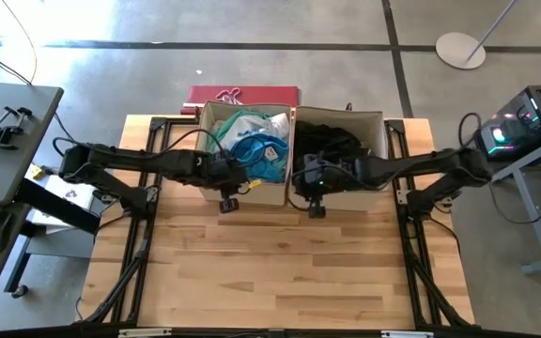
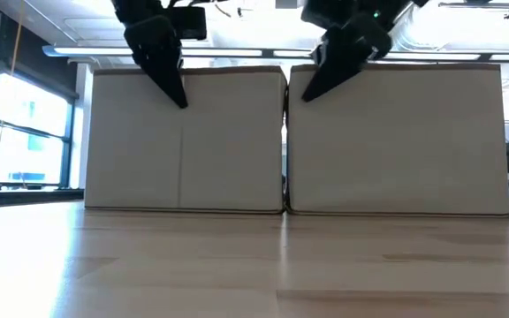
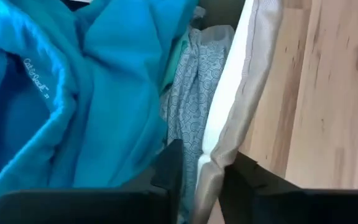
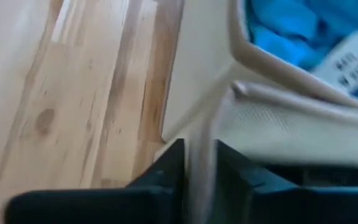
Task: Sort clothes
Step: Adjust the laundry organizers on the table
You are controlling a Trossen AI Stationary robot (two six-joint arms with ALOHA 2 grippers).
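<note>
My left jaws (image 3: pixel 194 180) pinch the front wall of the left bin (image 1: pixel 263 192); my right jaws (image 4: pixel 201 165) pinch the right bin (image 1: pixel 369 195). Blue clothes (image 1: pixel 256 150) lie in the left bin, black clothes (image 1: pixel 332 136) at 3 o'clock from them.

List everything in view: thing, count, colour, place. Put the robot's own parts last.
Fabric bins: two, beige, side by side at the table's far middle; left bin, right bin.
Light clothes: a pile, bright blue, teal, white, in the left bin.
Dark clothes: a pile, black, in the right bin.
Table: one, pale wood.
Red flat object: one, on the floor behind the bins.
Left end effector: one, dark, closed on the left bin's front rim.
Right end effector: one, dark, closed on the right bin's front rim.
</note>
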